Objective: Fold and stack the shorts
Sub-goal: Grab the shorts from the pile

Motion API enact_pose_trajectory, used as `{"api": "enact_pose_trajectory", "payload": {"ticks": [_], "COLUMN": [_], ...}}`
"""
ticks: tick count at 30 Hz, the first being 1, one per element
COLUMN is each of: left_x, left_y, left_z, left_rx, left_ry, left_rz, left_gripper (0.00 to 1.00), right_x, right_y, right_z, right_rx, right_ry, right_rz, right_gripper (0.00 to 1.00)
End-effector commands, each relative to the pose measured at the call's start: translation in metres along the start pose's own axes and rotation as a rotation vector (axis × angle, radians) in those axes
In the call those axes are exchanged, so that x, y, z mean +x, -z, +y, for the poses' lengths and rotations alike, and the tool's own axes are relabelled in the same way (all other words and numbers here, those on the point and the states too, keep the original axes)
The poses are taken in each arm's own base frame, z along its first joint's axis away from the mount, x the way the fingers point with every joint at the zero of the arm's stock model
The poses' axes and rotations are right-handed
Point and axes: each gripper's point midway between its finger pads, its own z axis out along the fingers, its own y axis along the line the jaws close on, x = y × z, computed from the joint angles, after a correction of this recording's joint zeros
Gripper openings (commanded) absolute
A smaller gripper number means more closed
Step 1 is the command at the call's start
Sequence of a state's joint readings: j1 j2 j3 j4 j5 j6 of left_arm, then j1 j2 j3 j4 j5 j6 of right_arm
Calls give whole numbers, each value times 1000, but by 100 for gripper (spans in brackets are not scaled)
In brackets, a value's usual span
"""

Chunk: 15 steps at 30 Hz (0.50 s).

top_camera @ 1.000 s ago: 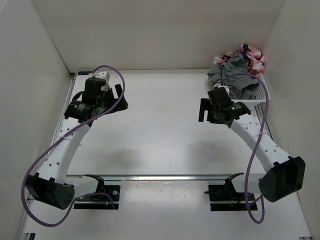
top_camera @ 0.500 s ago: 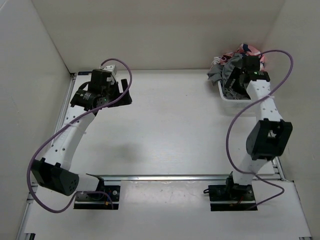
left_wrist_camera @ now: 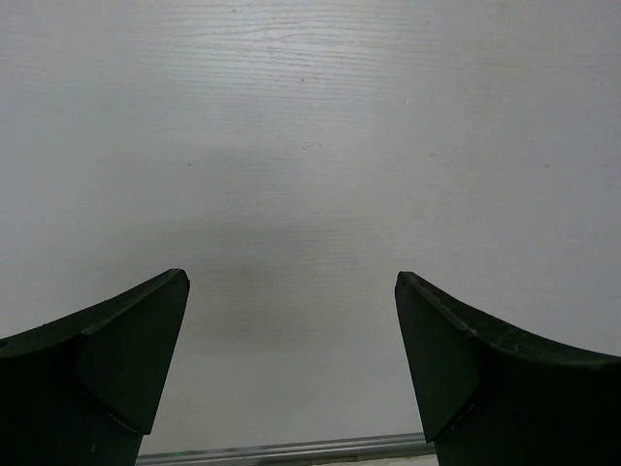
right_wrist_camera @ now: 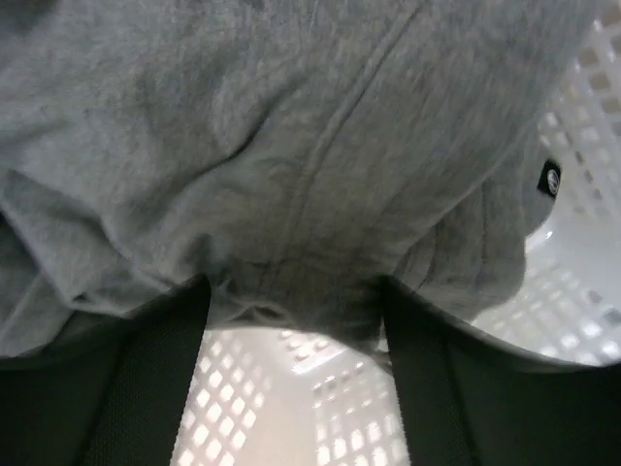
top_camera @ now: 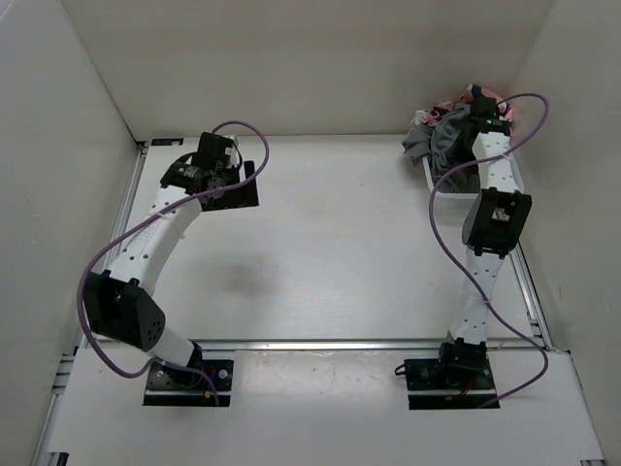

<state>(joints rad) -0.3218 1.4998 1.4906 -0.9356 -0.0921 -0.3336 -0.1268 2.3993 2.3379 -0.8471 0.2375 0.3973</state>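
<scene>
While the left gripper (left_wrist_camera: 291, 286) hangs over the bare white table (left_wrist_camera: 310, 116) at its far left, jaws spread wide with nothing between them, the right arm is stretched out to the far right corner, its wrist down among the clothes heaped in a white lattice laundry basket (right_wrist_camera: 582, 87). The right gripper (right_wrist_camera: 291, 291) has its jaws about half open and closing, one finger on each side of a hanging fold of the grey shorts (right_wrist_camera: 291, 146). The cloth bulges down between the fingers and meets their inner faces, and whether it is squeezed cannot be told. The shorts fill most of the right wrist view, a seam running slantwise across them, with a small black label (right_wrist_camera: 549, 178) at their right edge and the basket's openwork floor showing below. From above, the grey cloth spills over the basket's near left rim, and a pink patterned garment (top_camera: 490, 100) lies behind it against the back wall.
</scene>
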Motion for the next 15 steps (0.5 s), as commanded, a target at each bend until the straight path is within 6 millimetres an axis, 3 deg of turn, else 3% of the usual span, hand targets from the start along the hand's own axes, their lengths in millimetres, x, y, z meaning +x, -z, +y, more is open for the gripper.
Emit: {"api": "enact_pose_trajectory", "payload": {"ticks": [1,2,3,5,6,7,9,10,11,12,14,15], "left_x": [-11,-11,-15,-14,-14,-17,-18,-18,-19,-16,-12,-11], "left_y": [7,7,8,8,8,10,14,14,13,11,5,-2], "left_z": [2,2,4,7,7,6,6,5,9,8,11,23], "left_rx": [-11,-11,-25,-38,-38,-36,-32,-32,-39,-32,-44,-71], "left_ry": [-10,-10,-9,-10,-10,-9,1,10,19,27,48,98], "left_rz": [-29,-29,-43,-38,-38,-47,-55,-56,-57,-45,-25,-12], "left_gripper": [99,99,99,99,99,99,99,99,99,99,99,99], "right_x": [-26,-29,-27,-46,-65,-64,-87,-104,-112,-119,-128,-132], "right_y": [13,15,16,42,74,85,124,171,197,245,306,357], "right_z": [8,10,15,21,25,37,53,66,74,91,111,123], "right_rx": [-22,-26,-54,-98,-139,-190,-306,-395,-459,-588,-744,-835], "right_ry": [-31,-44,-43,-65,-76,-55,-47,-28,-47,-42,-58,-40], "right_rz": [-67,-75,-63,-129,-197,-204,-293,-369,-394,-441,-514,-601], "right_gripper": [54,13,1,0,0,0,0,0,0,0,0,0]}}
